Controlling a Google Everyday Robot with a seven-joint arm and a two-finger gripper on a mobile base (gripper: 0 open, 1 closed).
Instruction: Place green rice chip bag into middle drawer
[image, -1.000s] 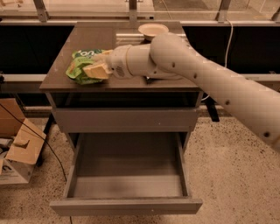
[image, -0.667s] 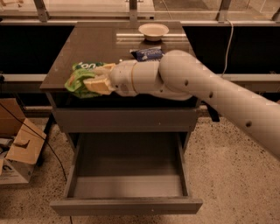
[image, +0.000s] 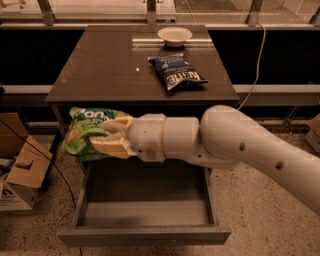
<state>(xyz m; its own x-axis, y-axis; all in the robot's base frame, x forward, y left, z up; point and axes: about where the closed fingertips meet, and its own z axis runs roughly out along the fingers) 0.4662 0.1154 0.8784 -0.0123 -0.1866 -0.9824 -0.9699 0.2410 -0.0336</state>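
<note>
Gripper (image: 102, 134) out front of the cabinet, near the front left edge of the surface (image: 100, 65). Jaws closed on the green rice chip bag (image: 86, 131), pinching its right side; the rest hangs free to the left.

Middle drawer (image: 145, 235) pulled open beneath. Bag sits above the drawer's back left corner, partly past its left wall.

Risk: let go here and the bag likely catches the left wall or drops to the floor. A one-sided pinch on crinkly film may slip.

Kettle chip bag (image: 177, 72) and bowl (image: 174, 35) on the surface, well apart.
</note>
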